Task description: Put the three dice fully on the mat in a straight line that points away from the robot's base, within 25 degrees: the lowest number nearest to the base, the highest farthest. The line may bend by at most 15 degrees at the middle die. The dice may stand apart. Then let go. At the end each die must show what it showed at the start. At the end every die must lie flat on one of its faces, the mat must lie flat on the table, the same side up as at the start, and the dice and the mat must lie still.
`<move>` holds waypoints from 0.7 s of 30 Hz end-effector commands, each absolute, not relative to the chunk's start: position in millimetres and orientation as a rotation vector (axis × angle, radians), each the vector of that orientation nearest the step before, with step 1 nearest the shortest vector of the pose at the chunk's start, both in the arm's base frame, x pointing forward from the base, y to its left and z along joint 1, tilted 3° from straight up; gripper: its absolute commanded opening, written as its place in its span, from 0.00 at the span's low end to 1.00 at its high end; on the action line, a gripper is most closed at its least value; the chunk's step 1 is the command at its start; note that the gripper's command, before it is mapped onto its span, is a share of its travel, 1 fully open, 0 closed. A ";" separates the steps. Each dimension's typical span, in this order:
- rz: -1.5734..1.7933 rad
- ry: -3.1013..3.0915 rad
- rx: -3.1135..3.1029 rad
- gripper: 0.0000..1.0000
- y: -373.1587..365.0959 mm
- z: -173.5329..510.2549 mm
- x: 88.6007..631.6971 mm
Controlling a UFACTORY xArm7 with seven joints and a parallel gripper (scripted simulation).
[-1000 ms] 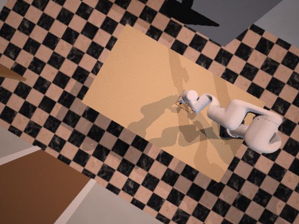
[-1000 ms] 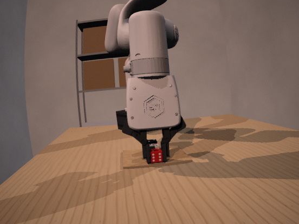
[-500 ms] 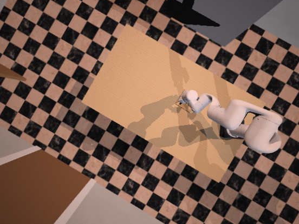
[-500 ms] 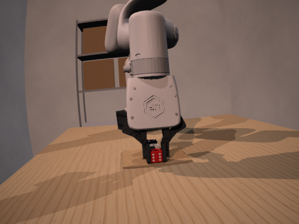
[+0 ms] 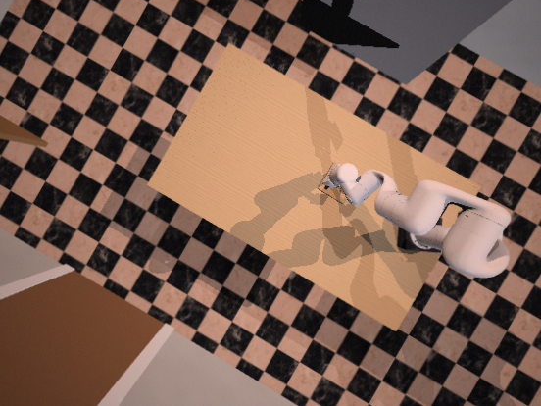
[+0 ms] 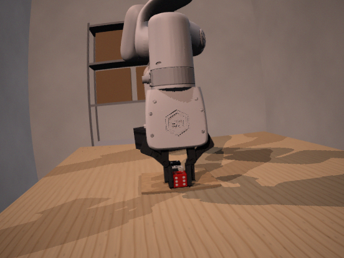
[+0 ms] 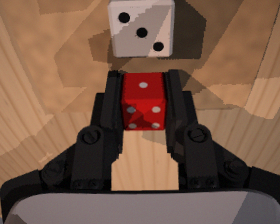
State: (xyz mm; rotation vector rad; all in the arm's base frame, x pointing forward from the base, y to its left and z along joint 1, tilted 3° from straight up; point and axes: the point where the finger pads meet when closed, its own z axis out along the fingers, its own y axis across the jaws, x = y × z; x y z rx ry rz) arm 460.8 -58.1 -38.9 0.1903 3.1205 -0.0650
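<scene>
My gripper (image 7: 143, 88) is shut on a red die (image 7: 143, 106), one black finger on each side of it. In the exterior view the red die (image 6: 180, 179) sits low at the surface of the thin tan mat (image 6: 179, 188), with a six-pip face towards that camera. A white die (image 7: 141, 21) lies on the mat just beyond the fingertips, apart from the red die, showing a three-pip face to the wrist camera. I see no third die in any view. From overhead the gripper (image 5: 329, 180) covers the small mat.
The arm's base (image 5: 421, 239) stands near the table's right edge. A shelf unit (image 6: 109, 76) stands behind the table. The table edges are far from the mat.
</scene>
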 end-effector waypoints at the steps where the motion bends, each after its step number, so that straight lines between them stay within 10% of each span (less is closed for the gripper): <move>1: -0.065 3.117 0.190 0.29 -58.2 -37.6 462.5; 21: -0.065 3.117 0.190 0.42 -58.2 -37.5 462.5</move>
